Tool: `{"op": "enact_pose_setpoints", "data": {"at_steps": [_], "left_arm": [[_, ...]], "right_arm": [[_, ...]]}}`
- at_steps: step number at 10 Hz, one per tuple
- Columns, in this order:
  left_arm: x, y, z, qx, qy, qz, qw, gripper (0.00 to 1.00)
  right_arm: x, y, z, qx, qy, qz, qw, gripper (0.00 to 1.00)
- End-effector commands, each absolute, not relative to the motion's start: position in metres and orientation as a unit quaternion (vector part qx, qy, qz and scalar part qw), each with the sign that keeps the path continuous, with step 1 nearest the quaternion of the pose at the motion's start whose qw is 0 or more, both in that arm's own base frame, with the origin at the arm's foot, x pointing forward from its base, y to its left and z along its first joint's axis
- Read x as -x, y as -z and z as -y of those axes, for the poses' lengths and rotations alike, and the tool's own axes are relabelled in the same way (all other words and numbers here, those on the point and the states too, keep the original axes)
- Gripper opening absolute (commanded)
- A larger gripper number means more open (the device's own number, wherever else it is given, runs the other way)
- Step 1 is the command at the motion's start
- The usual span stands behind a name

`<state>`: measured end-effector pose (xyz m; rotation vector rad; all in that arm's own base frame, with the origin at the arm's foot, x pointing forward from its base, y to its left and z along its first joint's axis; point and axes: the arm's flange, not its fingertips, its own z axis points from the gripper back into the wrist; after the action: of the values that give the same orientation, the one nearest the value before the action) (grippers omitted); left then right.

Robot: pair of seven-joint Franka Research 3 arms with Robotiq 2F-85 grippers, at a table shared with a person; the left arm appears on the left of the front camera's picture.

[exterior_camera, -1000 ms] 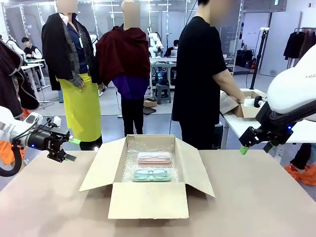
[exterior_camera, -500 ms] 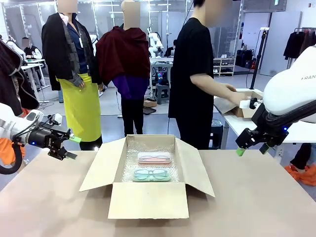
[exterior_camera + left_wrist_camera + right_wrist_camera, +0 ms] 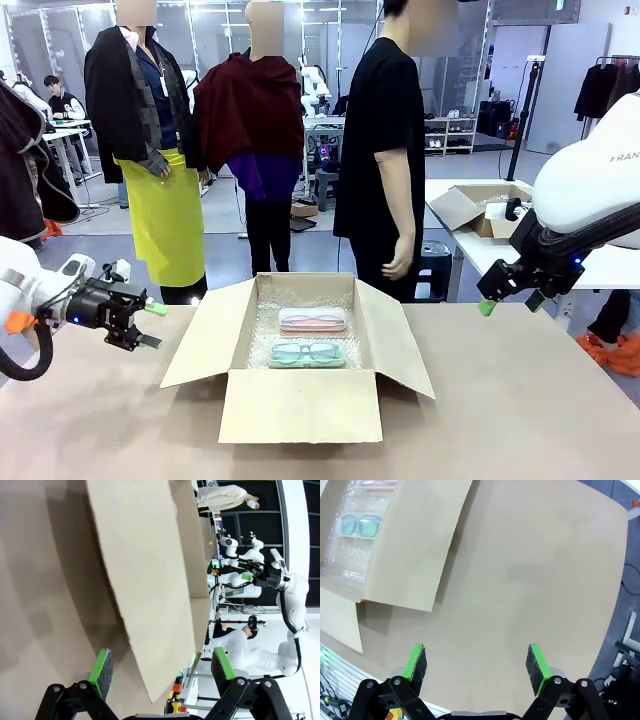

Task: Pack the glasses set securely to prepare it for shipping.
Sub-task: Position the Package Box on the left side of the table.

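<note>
Left arm point(image 3: 28, 288), right arm point(image 3: 590, 180) flank box point(image 3: 300, 405), jaws apart

Glossy white arms point(image 3: 592, 178), a looping black cable point(image 3: 24, 366), black fingers point(image 3: 399, 693) with green pads point(image 3: 536, 663).

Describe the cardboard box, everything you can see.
Plain brown cardboard box, top open, standing mid-table on the table. Its near flap folds down in front; both side flaps slant up and outward. The inside is lined with bubble wrap; on it lie a pink case and, nearer the camera, a mint case, flat and parallel. No tape or print visible.
</note>
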<state>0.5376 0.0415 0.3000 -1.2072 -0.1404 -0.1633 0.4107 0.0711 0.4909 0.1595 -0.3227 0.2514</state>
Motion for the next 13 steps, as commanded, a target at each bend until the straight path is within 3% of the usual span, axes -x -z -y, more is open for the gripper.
{"op": "enact_pose_setpoints", "data": {"at_steps": [1, 6, 8, 12, 13], "left_arm": [[-0.554, -0.283, -0.042, 0.6, 0.082, 0.093, 0.79, 1.0], [-0.559, -0.251, -0.028, 0.672, 0.06, 0.119, 0.729, 1.0], [-0.561, -0.251, -0.018, 0.67, 0.059, 0.11, 0.732, 1.0], [-0.564, -0.251, -0.005, 0.686, 0.056, 0.1, 0.718, 0.72], [-0.564, -0.252, -0.005, 0.694, 0.059, 0.109, 0.709, 0.37]], "right_arm": [[-0.411, -0.491, -0.07, -0.077, -0.129, 0.165, 0.975, 1.0], [-0.411, -0.491, -0.07, -0.077, -0.129, 0.165, 0.975, 1.0], [-0.411, -0.491, -0.07, -0.077, -0.129, 0.165, 0.975, 1.0], [-0.411, -0.491, -0.07, -0.077, -0.129, 0.165, 0.975, 1.0], [-0.411, -0.491, -0.07, -0.077, -0.129, 0.165, 0.975, 1.0]]}}
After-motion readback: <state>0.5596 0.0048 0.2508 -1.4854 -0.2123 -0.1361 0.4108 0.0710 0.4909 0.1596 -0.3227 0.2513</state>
